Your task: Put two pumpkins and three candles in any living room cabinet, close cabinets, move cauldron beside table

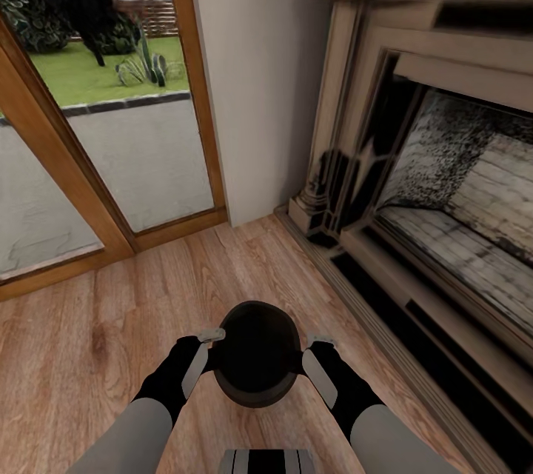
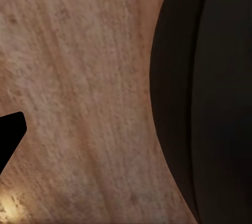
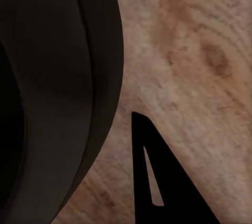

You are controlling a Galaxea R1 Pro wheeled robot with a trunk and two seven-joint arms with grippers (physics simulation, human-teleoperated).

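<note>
Hanging between two outstretched arms, a small round black cauldron with a wide mouth and bulging belly (image 1: pixel 257 355) is seen from the head camera, its dark opening turned up toward the lens. The left claw (image 1: pixel 209 344) is pressed against the pot's left side near the rim, and the right claw (image 1: pixel 312 352) is set against its right side. Each claw meets the pot from outside. Whether either claw's fingers are spread or closed cannot be told, since the tips are hidden by the pot's belly. Whether the pot is lifted clear of the floor or rests on it cannot be told either.

Beneath the pot, a warm brown wood-plank floor (image 1: pixel 111 326) is shown running up to a tall glass door in an orange-brown wooden frame (image 1: pixel 111 133), through which grey paving, a strip of lawn and dark shrubs are visible. A plain pale wall section (image 1: pixel 259 74) stands between that door and a large carved beige stone fireplace with a sooty brick-lined hearth (image 1: pixel 444 178), which occupies the right of the scene.

In the left wrist view, the cauldron's curved black wall (image 2: pixel 210 98) is seen close up against the floor planks. In the right wrist view, the same black wall (image 3: pixel 58 87) is shown beside a dark pointed fingertip (image 3: pixel 157 182) over the wood grain.
</note>
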